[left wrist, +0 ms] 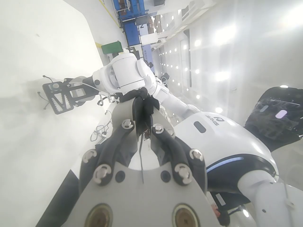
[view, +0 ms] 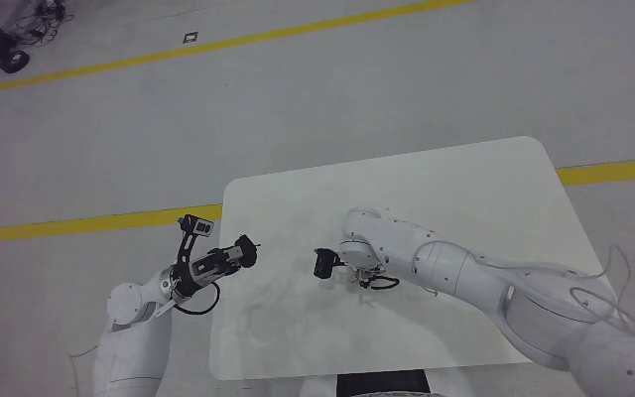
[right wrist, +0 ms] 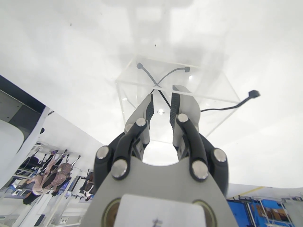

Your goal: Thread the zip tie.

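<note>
Left gripper (left wrist: 142,102) at near-left edge of table (view: 476,198), fingers pinched shut on thin black zip tie (left wrist: 141,159). Right gripper (right wrist: 163,93) mid-table, fingers narrowly apart over clear box (right wrist: 213,86) w/ more ties (right wrist: 172,73). Threading apparently not begun: no loop visible.

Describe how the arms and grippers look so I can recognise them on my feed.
The left arm and right arm have glossy white rounded shells with black wrist sections. The left gripper and right gripper are grey metal plates with black linkage bars, silver round pins and two brass-coloured fittings. Black ribbed pads line the right one's fingers.
</note>
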Available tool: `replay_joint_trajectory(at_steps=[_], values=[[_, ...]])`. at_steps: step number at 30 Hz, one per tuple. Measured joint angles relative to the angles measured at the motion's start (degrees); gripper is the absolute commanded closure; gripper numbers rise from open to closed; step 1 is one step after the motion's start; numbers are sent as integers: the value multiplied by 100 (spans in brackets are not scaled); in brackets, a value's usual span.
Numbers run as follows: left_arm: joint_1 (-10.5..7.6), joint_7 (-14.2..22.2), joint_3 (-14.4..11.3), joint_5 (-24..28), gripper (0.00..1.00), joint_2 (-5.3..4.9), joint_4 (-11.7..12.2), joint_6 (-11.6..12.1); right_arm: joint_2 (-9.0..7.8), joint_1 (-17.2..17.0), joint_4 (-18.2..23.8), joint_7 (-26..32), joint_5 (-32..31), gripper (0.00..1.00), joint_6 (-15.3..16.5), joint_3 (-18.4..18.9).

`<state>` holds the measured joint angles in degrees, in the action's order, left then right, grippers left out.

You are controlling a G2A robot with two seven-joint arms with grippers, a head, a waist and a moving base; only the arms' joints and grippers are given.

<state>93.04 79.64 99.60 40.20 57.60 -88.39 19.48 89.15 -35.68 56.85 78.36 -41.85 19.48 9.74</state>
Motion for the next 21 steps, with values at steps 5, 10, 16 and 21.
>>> replay_joint_trajectory(at_steps=[5,10,16,21], values=[[0,0,0,0,100,0,0,0,30,-13,-55,0,-18,89,0,0],[0,0,0,0,100,0,0,0,76,-52,-125,19,-62,92,0,0],[0,0,0,0,100,0,0,0,124,-65,-202,11,-79,100,0,0],[0,0,0,0,100,0,0,0,158,-67,-247,22,-93,100,0,0]])
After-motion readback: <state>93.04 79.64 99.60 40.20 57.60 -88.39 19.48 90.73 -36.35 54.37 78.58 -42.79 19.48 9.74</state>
